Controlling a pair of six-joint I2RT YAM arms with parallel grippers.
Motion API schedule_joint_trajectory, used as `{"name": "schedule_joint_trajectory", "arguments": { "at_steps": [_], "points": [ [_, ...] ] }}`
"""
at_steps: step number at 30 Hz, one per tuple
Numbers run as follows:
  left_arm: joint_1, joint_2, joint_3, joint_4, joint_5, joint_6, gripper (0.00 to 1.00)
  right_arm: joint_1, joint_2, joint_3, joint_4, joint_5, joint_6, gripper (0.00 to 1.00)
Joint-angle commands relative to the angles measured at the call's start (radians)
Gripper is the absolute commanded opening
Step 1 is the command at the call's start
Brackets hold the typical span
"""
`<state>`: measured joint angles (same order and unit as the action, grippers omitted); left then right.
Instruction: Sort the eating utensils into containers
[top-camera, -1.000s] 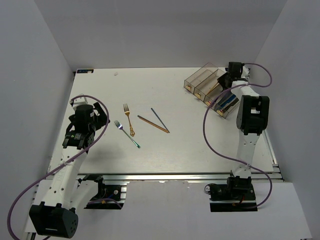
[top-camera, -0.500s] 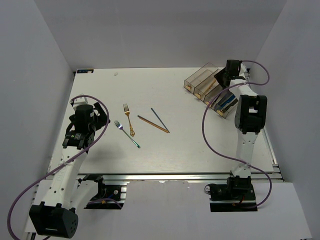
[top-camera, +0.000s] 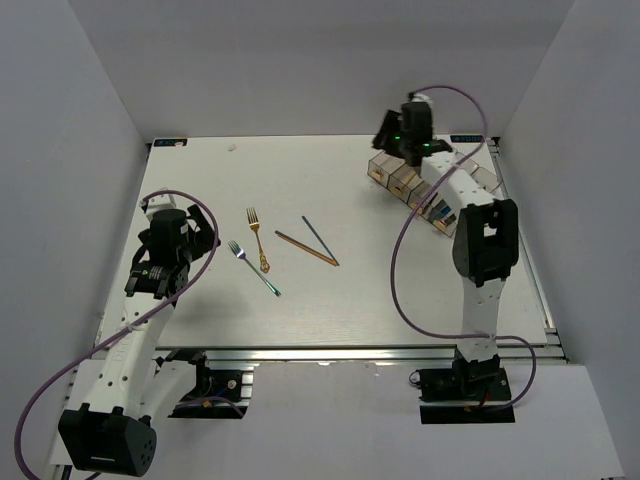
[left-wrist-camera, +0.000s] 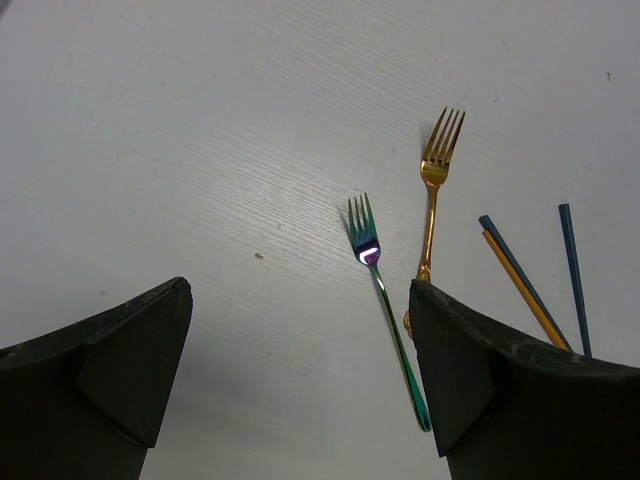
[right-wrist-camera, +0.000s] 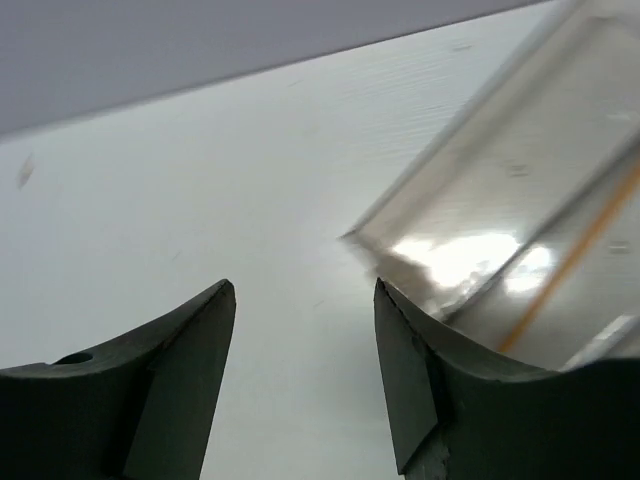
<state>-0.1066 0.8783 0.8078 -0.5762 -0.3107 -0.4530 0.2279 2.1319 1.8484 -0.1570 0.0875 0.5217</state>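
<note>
On the table lie a gold fork (top-camera: 257, 238) (left-wrist-camera: 433, 190), a silver-teal fork (top-camera: 253, 268) (left-wrist-camera: 385, 300), a gold chopstick (top-camera: 306, 248) (left-wrist-camera: 525, 290) and two dark blue chopsticks (top-camera: 320, 238) (left-wrist-camera: 572, 270). My left gripper (top-camera: 168, 228) (left-wrist-camera: 300, 290) hangs open and empty, left of the forks. The containers (top-camera: 432, 192) (right-wrist-camera: 520, 220) stand at the back right, partly hidden by the right arm, with several utensils inside. My right gripper (top-camera: 392, 140) (right-wrist-camera: 304, 285) is open and empty above their left end. A gold chopstick (right-wrist-camera: 570, 260) shows through the clear wall.
Grey walls close in the table on the left, back and right. The right arm's purple cable (top-camera: 400, 260) loops over the table's right part. The aluminium frame rail (top-camera: 350, 352) runs along the near edge.
The right gripper has opened and swung left from the right side of the containers to above their left end. The left arm and the utensils on the table have not moved.
</note>
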Motion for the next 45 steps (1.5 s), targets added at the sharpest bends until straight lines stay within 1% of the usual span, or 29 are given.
{"name": "schedule_joint_trajectory", "arguments": {
  "at_steps": [1,2,3,4,5,7,11,12,14,21,23,24,27,30,33,35,38,39,40,45],
  "points": [
    [-0.001,-0.009,0.013,-0.001,-0.014,0.0,0.98,0.198,-0.105,-0.028,-0.1,0.037,-0.305,0.63],
    [-0.001,-0.007,0.013,0.001,-0.016,0.0,0.98,0.273,-0.102,-0.031,-0.127,0.041,-0.336,0.64],
    [-0.002,-0.004,0.013,-0.002,-0.016,0.0,0.98,0.306,-0.09,-0.019,-0.162,0.066,-0.357,0.64],
    [-0.001,-0.004,0.011,-0.002,-0.018,-0.001,0.98,0.365,-0.075,-0.003,-0.203,0.076,-0.373,0.63],
    [-0.001,-0.002,0.011,-0.002,-0.018,-0.001,0.98,0.39,-0.043,0.027,-0.266,0.071,-0.385,0.64],
    [-0.001,-0.001,0.013,-0.004,-0.019,-0.001,0.98,0.451,0.003,0.046,-0.303,0.075,-0.4,0.64],
    [-0.002,-0.007,0.011,-0.004,-0.019,-0.001,0.98,0.501,0.083,0.103,-0.367,0.044,-0.423,0.64],
    [-0.001,-0.009,0.01,-0.004,-0.021,-0.001,0.98,0.505,0.103,0.145,-0.387,0.038,-0.427,0.62],
    [-0.002,-0.013,0.01,-0.004,-0.022,-0.003,0.98,0.518,0.148,0.178,-0.423,0.04,-0.433,0.61],
    [-0.002,-0.015,0.008,-0.004,-0.021,-0.001,0.98,0.528,0.201,0.184,-0.426,0.063,-0.492,0.58],
    [-0.001,-0.015,0.008,-0.004,-0.021,-0.001,0.98,0.525,0.226,0.209,-0.438,0.048,-0.505,0.52],
    [-0.002,-0.015,0.01,-0.005,-0.021,-0.001,0.98,0.524,0.238,0.224,-0.449,0.043,-0.509,0.48],
    [-0.001,-0.015,0.01,-0.004,-0.024,-0.001,0.98,0.519,0.286,0.274,-0.487,0.005,-0.516,0.4],
    [-0.001,-0.016,0.008,-0.005,-0.025,-0.001,0.98,0.511,0.322,0.305,-0.515,-0.009,-0.512,0.35],
    [-0.001,-0.016,0.008,-0.004,-0.024,-0.001,0.98,0.511,0.339,0.302,-0.52,-0.003,-0.516,0.34],
    [-0.002,-0.018,0.008,-0.005,-0.025,-0.001,0.98,0.508,0.344,0.295,-0.52,-0.002,-0.517,0.31],
    [-0.002,-0.019,0.01,-0.005,-0.027,-0.001,0.98,0.504,0.347,0.296,-0.526,-0.011,-0.516,0.18],
    [-0.001,-0.019,0.01,-0.005,-0.027,-0.003,0.98,0.502,0.342,0.299,-0.533,-0.014,-0.516,0.05],
    [-0.001,-0.019,0.008,-0.005,-0.027,-0.003,0.98,0.502,0.338,0.298,-0.535,-0.011,-0.516,0.0],
    [-0.002,-0.019,0.01,-0.005,-0.028,-0.003,0.98,0.475,0.268,0.324,-0.517,0.031,-0.491,0.0]
  ]
}}
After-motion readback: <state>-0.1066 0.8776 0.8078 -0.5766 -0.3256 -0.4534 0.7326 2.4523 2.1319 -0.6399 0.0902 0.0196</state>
